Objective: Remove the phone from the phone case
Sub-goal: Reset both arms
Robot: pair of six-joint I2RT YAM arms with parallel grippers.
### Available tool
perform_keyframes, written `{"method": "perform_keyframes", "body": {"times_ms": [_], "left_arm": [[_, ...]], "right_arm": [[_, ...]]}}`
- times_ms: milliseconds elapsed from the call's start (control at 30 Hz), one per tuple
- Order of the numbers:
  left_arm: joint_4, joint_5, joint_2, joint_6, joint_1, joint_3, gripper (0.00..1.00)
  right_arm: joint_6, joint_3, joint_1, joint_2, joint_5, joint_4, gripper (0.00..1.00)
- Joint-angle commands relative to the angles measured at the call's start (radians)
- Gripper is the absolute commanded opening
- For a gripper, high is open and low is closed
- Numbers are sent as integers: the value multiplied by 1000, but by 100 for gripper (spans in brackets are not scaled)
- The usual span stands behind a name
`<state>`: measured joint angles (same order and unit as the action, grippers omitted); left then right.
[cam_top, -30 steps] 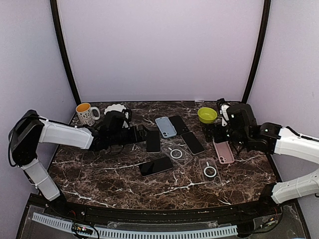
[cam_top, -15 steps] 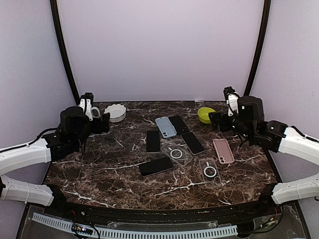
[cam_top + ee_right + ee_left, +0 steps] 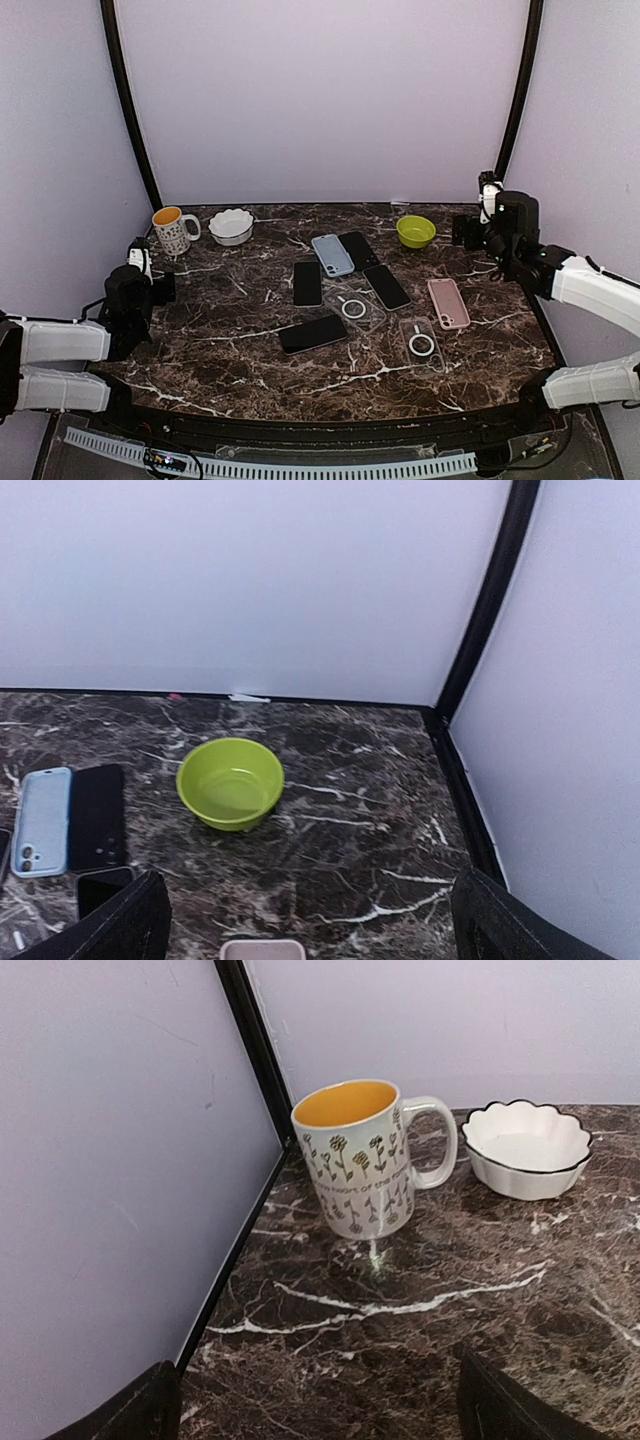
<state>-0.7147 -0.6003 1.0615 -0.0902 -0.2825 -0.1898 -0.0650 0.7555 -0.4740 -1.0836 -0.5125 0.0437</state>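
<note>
Blue case, apparently holding a phone face down, lies on the counter toward the back: probably light, slick, its rim flexible, best pinched across its long edges; left gripper and right gripper stand wide, empty, far off.

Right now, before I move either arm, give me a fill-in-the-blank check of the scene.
The white floral ceramic mug turns its ____ toward the white scalloped bowl. The round plastic bowl near the right hand is lime ____. ____ clear ringed phone cases lie on the marble table. The left hand and right hand are both ____, holding nothing.
Missing words: handle; green; Two; open.
</note>
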Motion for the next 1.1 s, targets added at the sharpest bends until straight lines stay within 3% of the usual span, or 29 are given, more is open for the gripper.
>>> {"method": "perform_keyframes", "body": {"times_ms": [0,367,567,900,1067], "left_arm": [[-232,137,70,8,102,39,98],[-359,415,303,-18,264,-54,97],[-243,496,358,3,293,-151,92],[-328,588,322,55,364,-86,93],[-381,529,270,47,365,-30,94]], "right_arm": [[-19,-130,90,35,13,148,98],[112,-636,242,188,85,755,99],[87,-708,333,31,133,993,99],[125,-639,378,-249,270,1254,98],[126,-657,388,-359,333,1401,99]]}}
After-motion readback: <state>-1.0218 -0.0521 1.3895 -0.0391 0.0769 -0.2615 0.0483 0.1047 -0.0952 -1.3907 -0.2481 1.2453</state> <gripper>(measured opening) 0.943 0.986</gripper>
